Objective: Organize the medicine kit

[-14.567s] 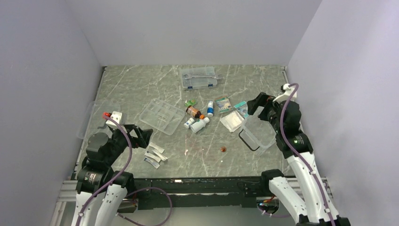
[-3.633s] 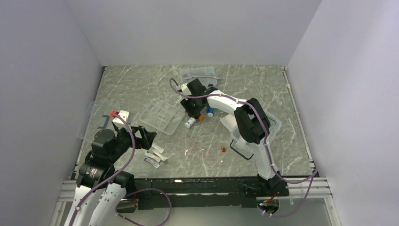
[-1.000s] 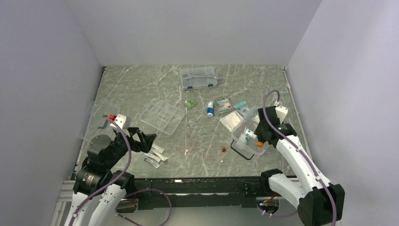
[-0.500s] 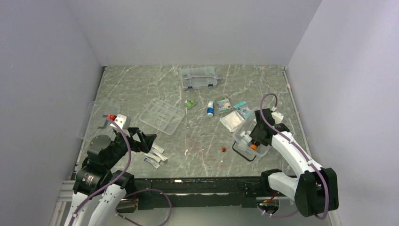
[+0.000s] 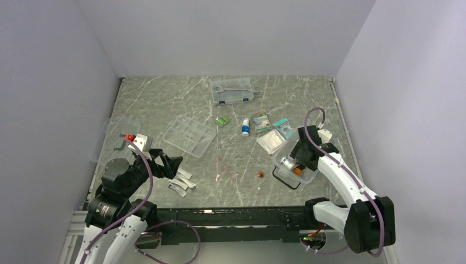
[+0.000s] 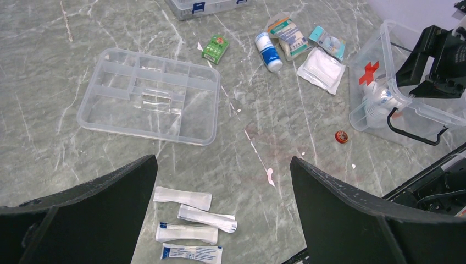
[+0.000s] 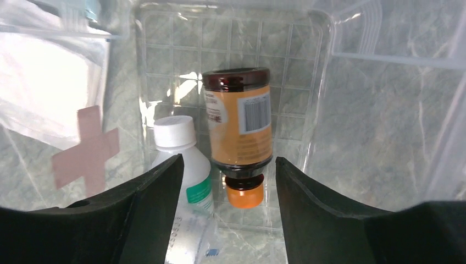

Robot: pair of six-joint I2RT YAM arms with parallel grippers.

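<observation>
just below right hand [image 7: 226, 165], amber bottle [image 7: 239, 129]

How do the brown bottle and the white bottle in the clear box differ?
Colour: the brown bottle has an orange cap and a barcode label; the white bottle has a white cap and green print. Pose: in the right wrist view the brown bottle's cap points down the picture, the white bottle's cap up. Both lie side by side on the floor of the clear box.
</observation>
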